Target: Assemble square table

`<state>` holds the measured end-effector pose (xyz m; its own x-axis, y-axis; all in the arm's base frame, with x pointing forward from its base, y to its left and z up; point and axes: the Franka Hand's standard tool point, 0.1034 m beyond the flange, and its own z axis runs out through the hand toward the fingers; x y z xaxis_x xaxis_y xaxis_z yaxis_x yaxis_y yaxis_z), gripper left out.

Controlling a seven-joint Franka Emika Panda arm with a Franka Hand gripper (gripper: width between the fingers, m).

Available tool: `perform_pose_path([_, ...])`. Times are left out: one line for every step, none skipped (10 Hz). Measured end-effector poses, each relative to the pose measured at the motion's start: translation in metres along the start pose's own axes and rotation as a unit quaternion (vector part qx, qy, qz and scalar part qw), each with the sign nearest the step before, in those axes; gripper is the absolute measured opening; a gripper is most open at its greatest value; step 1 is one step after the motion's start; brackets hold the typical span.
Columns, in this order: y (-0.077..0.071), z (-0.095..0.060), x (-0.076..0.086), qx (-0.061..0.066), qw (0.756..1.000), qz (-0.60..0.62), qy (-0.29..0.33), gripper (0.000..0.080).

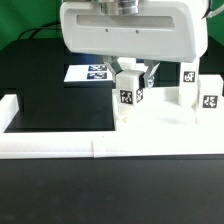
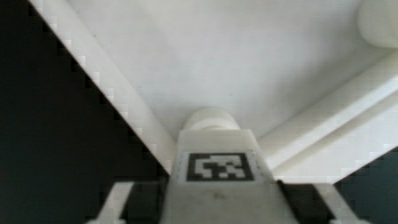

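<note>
My gripper [image 1: 131,80] is shut on a small white leg [image 1: 127,98] with a black-and-white tag, held upright over the near left part of the large white square plate [image 1: 165,120]. In the wrist view the leg [image 2: 219,150] sits between my two fingers [image 2: 135,200], my gripper [image 2: 217,204] closed on its sides. Its rounded end is over a corner of the plate [image 2: 231,55]. I cannot tell whether the leg touches the plate. Two more tagged legs [image 1: 189,80] [image 1: 209,97] stand at the exterior view's right.
A long white border rail [image 1: 60,147] runs along the front, with another piece [image 1: 10,108] at the exterior view's left. The rail also shows in the wrist view [image 2: 347,125] beside the plate. The marker board [image 1: 88,72] lies at the back on the black table.
</note>
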<state>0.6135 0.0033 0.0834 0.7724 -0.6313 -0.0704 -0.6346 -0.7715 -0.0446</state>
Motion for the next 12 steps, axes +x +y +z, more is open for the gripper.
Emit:
perform_pose_path([-0.0031,0.0002,0.0006,0.002,0.997,0.083,0.001,0.0290])
perform_pose_path([-0.0039,0.0002,0.0018,0.007,0.984,0.178,-0.003,0.0291])
perform_pose_path([-0.0050,0.0005,0.0025,0.007,0.966,0.260,-0.003,0.0291])
perform_pose_path([-0.0059,0.0012,0.0074,0.042,0.893,0.447,-0.013,0.0291])
perform_pose_path([-0.0058,0.0011,0.0069,0.053,0.874,0.483,-0.015,0.0291])
perform_pose_path([-0.0079,0.0020,0.0052,0.051,0.868,0.494,-0.017,0.0311])
perform_pose_path([-0.0074,0.0026,0.0054,0.050,0.882,0.468,-0.015,0.0447])
perform_pose_path([-0.0096,0.0029,0.0039,0.046,0.920,0.390,-0.003,0.0573])
perform_pose_path([-0.0109,0.0029,0.0025,0.039,0.951,0.308,0.006,0.0636])
perform_pose_path([-0.0090,0.0034,0.0038,0.038,0.960,0.276,0.008,0.0636])
perform_pose_path([-0.0084,0.0034,0.0042,0.038,0.968,0.248,0.009,0.0647])
perform_pose_path([-0.0077,0.0035,0.0046,0.036,0.978,0.206,0.011,0.0647])
